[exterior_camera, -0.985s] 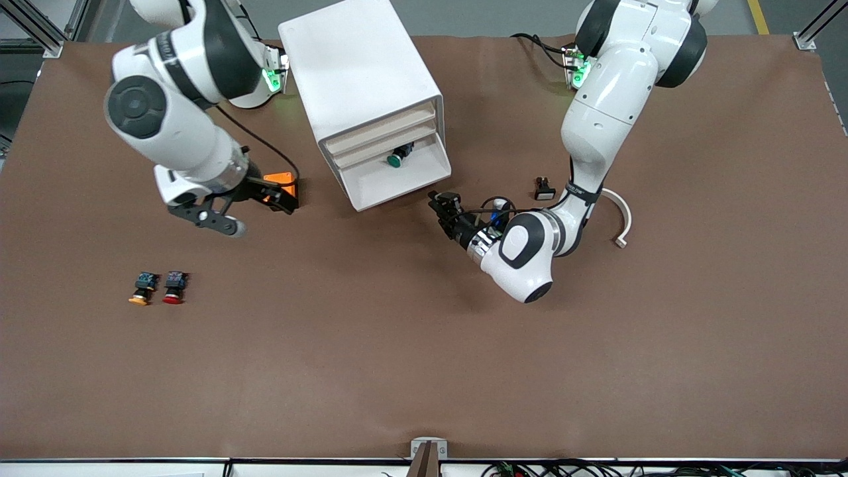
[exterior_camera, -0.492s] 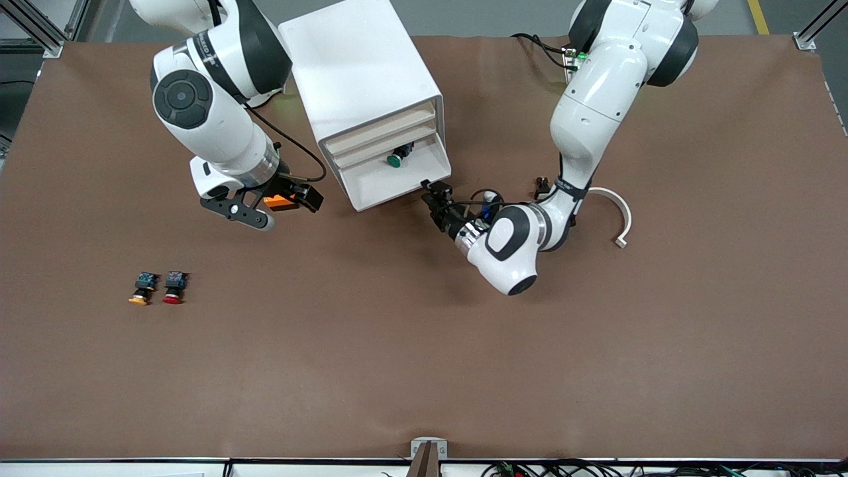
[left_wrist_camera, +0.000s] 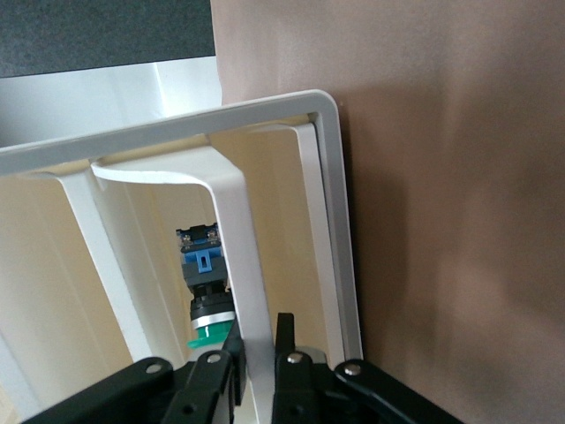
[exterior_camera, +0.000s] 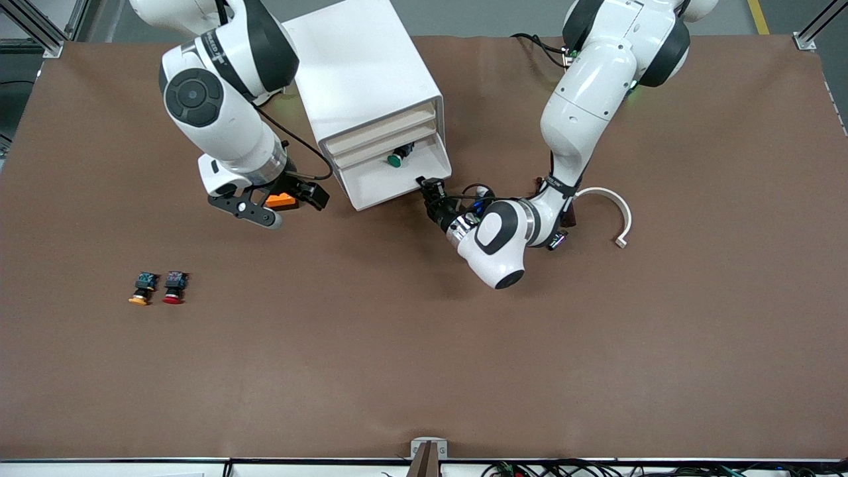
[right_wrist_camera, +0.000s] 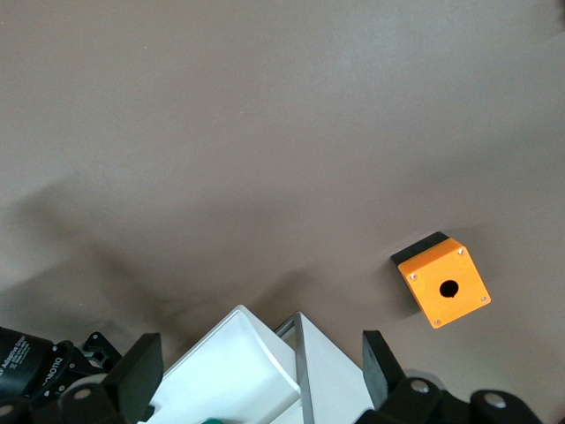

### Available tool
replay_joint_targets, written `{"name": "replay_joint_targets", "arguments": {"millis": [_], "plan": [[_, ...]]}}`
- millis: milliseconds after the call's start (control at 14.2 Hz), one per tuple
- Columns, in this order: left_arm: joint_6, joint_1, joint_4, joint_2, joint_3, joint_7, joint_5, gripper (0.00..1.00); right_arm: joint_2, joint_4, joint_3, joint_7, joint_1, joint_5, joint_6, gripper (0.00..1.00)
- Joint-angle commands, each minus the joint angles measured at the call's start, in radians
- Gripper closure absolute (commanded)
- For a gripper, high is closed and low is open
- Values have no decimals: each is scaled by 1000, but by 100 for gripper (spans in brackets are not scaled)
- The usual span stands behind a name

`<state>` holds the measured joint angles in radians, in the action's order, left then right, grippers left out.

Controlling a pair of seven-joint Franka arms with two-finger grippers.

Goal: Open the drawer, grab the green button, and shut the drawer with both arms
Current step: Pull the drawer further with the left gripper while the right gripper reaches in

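The white cabinet [exterior_camera: 361, 73] has its bottom drawer [exterior_camera: 397, 185] pulled open. The green-capped button [exterior_camera: 395, 159] lies inside it and shows in the left wrist view [left_wrist_camera: 207, 318]. My left gripper [exterior_camera: 427, 187] is at the drawer's front corner toward the left arm's end. Its fingers [left_wrist_camera: 284, 336] are closed on either side of the drawer's white edge. My right gripper [exterior_camera: 301, 196] hangs open and empty beside the cabinet over an orange box [exterior_camera: 279, 201]. In the right wrist view the gripper [right_wrist_camera: 260, 380] has its fingers spread wide, with the drawer's corner [right_wrist_camera: 238, 362] between them.
The orange box [right_wrist_camera: 441, 280] has a round hole. A yellow-orange-capped button [exterior_camera: 139, 289] and a red-capped button [exterior_camera: 173, 287] lie toward the right arm's end, nearer the front camera. A white curved piece [exterior_camera: 616, 209] lies beside the left arm.
The right arm has swung toward the cabinet, bringing its gripper over the orange box. The left gripper has moved up to the drawer's front and onto its edge. The drawer has not moved.
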<state>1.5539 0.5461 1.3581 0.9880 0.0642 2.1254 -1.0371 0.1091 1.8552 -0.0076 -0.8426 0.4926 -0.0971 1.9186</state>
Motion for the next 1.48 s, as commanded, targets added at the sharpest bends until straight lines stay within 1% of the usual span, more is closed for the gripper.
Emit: {"name": "replay_joint_targets", "arguments": {"millis": [0, 141, 281, 633, 914, 1196, 1266, 1336, 1407], "plan": [[-2, -9, -10, 5, -1, -22, -12, 89, 4, 9, -9, -56, 46, -4, 20, 0], [-2, -17, -13, 5, -3, -21, -18, 89, 17, 9, -9, -88, 73, -3, 37, 0], [-2, -40, -16, 5, -6, -16, -20, 86, 27, 9, -9, -122, 101, -1, 59, 0], [5, -100, -20, 1, -9, -19, -20, 86, 53, 9, -11, -193, 159, 2, 111, 0], [11, -130, -40, 1, -10, -19, -20, 86, 84, 5, -11, -317, 225, 62, 166, 0], [25, -143, -40, 3, -10, -19, -20, 82, 118, 5, -11, -395, 291, 83, 203, 0], [26, -143, -40, 3, -10, -19, -20, 80, 130, 5, -11, -420, 302, 114, 207, 0], [26, -143, -40, 3, -10, -21, -20, 77, 135, 5, -11, -437, 320, 125, 214, 0], [26, -143, -40, 3, -10, -22, -20, 67, 142, 5, -11, -443, 336, 126, 220, 0]]}}
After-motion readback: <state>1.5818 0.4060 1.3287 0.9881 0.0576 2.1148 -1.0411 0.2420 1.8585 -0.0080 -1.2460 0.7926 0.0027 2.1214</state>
